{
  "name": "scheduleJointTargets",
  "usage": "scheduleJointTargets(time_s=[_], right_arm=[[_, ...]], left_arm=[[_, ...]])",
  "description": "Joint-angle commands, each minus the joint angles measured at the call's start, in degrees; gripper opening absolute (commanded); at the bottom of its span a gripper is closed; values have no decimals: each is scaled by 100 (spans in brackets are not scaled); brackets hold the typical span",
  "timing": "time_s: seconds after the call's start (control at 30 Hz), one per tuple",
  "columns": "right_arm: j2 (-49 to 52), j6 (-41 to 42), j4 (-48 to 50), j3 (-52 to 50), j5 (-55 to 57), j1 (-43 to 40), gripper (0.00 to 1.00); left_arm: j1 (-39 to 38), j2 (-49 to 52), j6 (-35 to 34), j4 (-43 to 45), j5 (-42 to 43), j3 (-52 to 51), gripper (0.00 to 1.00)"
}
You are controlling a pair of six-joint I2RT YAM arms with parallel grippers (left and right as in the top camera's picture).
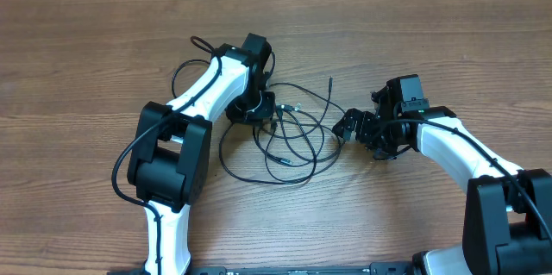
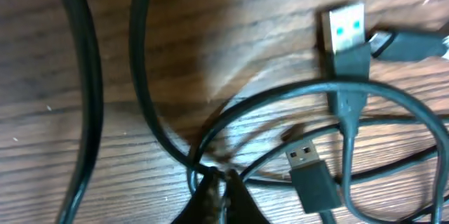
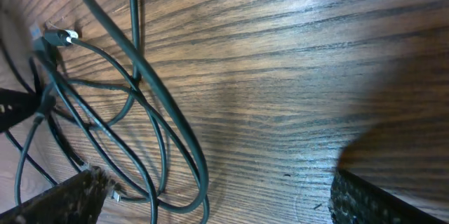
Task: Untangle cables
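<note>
Several thin black cables [image 1: 293, 133] lie tangled in loose loops on the wooden table between my two arms. My left gripper [image 1: 259, 113] is down at the left side of the tangle. In the left wrist view its dark fingertips [image 2: 210, 189] are pressed together on a cable [image 2: 200, 155] where strands cross. Two USB plugs [image 2: 344, 31] [image 2: 306, 159] lie just to their right. My right gripper [image 1: 349, 128] sits at the right edge of the tangle, open. In the right wrist view its fingers [image 3: 63, 196] stand wide apart, with cable loops [image 3: 168, 129] near the left one and bare wood between them.
The table [image 1: 414, 25] is brown wood grain. A loop of cable [image 1: 185, 72] lies behind my left arm at the upper left. A single cable end [image 1: 329, 81] points toward the back.
</note>
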Motion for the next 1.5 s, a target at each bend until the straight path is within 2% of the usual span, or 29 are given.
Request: scheduleJointTargets(time_s=[0.0, 0.2, 0.43, 0.67, 0.77, 0.93, 1.03, 1.23, 1.37, 1.47], right_arm=[[11, 7, 37, 164, -31, -15, 100], [11, 7, 37, 164, -31, -15, 100], [11, 7, 37, 164, -31, -15, 100], [11, 7, 37, 164, -31, -15, 100], [11, 7, 37, 164, -31, -15, 100], [11, 7, 39, 164, -31, -15, 100], [11, 7, 37, 164, -31, -15, 100], [11, 7, 39, 164, -33, -15, 100], [11, 7, 39, 164, -31, -15, 100], [11, 7, 37, 164, -31, -15, 100]], left_arm=[[-15, 55, 144, -17, 63, -140, 14], [-20, 55, 358, -146, 68, -181, 17], [-28, 55, 627, -271, 63, -203, 11], [-63, 55, 782, -317, 61, -203, 19], [-109, 55, 850, -365, 61, -203, 29], [-271, 55, 975, -354, 61, -203, 36], [-444, 55, 975, -227, 24, -245, 36], [-619, 55, 717, -52, -680, -358, 33], [-614, 55, 459, 24, -890, -356, 28], [-592, 55, 269, 94, -1003, -356, 21]])
